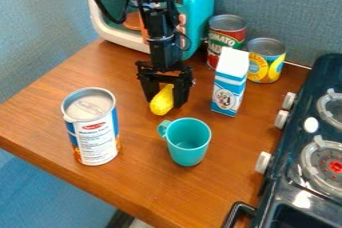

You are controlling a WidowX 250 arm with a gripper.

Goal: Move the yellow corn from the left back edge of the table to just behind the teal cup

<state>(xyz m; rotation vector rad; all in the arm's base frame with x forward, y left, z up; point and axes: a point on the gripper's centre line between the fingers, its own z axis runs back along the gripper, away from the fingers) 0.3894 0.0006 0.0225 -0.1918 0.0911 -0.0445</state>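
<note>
The black gripper (pixel 164 97) hangs down over the wooden table, a little above the view's middle. At its lower end is a yellow, pear-shaped thing (pixel 161 103), narrow at the top and rounder below; I cannot tell whether it is held or rests on the table. A teal cup (pixel 188 144) stands upright just in front, its handle on the left side. To the gripper's right is a blue and white milk carton (pixel 228 94), upright. A large can with a white and blue label (pixel 93 134) stands to the left, nearer the table's front edge.
Behind the carton stand a red-labelled tomato can (pixel 221 50) and a yellow-labelled can (pixel 265 66). A teal and white toy appliance (pixel 198 9) is at the back, behind the arm. Along the right side runs a dark toy stove (pixel 291 172) with white knobs and a front handle.
</note>
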